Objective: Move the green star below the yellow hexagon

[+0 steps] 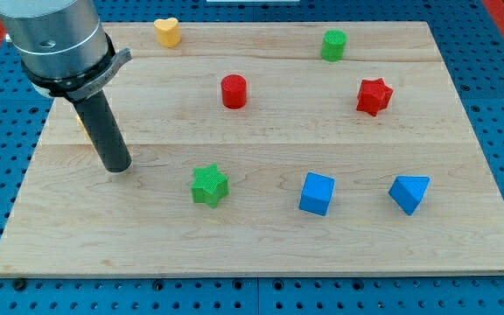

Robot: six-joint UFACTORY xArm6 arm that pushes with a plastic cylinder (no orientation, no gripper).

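Observation:
The green star [209, 185] lies on the wooden board [261, 254], left of centre and towards the view's bottom. My tip [116, 167] rests on the board to the star's left, about a hundred pixels away and slightly higher in the view, not touching it. Only a thin yellow sliver [80, 122] shows at the rod's left edge, above the tip. The rod hides most of that block, so its shape cannot be made out.
A yellow heart [167, 32] and a green cylinder [333, 45] sit near the view's top. A red cylinder [234, 91] and a red star [374, 96] lie mid-board. A blue cube [317, 193] and a blue wedge [409, 193] lie right of the green star.

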